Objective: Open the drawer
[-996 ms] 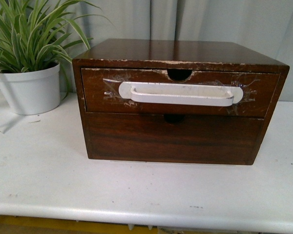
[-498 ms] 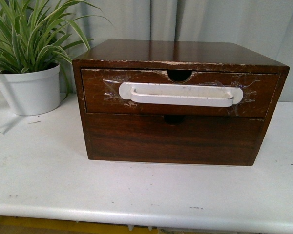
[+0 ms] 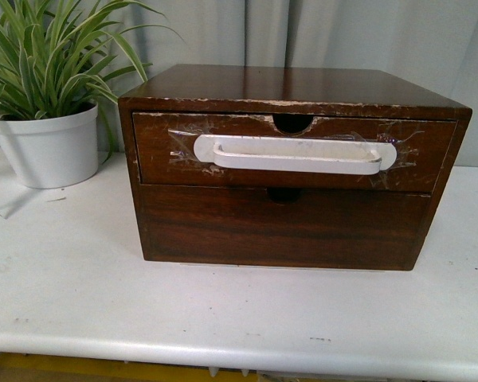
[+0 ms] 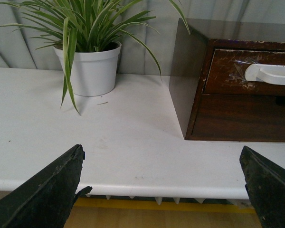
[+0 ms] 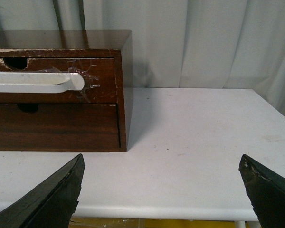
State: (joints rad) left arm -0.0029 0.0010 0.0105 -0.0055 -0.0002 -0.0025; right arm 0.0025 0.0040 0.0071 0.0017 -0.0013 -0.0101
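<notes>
The drawer (image 3: pixel 167 155) is the upper one in a dark-brown wooden chest (image 3: pixel 295 83) on the white table; it sits shut, flush with the frame. A long white bar handle (image 3: pixel 295 153) is taped across its front, under a half-round notch (image 3: pixel 292 122). The left wrist view catches the drawer (image 4: pixel 228 71) and the handle's end (image 4: pixel 270 74); the right wrist view shows the drawer (image 5: pixel 102 71) and the handle's other end (image 5: pixel 38 82). My left gripper (image 4: pixel 164 185) and right gripper (image 5: pixel 161 190) both hang open off the table's front edge, well short of the chest, holding nothing. Neither arm shows in the front view.
A plain lower drawer front (image 3: pixel 279 227) sits beneath. A spider plant in a white pot (image 3: pixel 52 147) stands left of the chest. A grey curtain (image 3: pixel 366 32) hangs behind. The white table (image 3: pixel 223 310) runs to the front edge, with bare surface right of the chest (image 5: pixel 204 133).
</notes>
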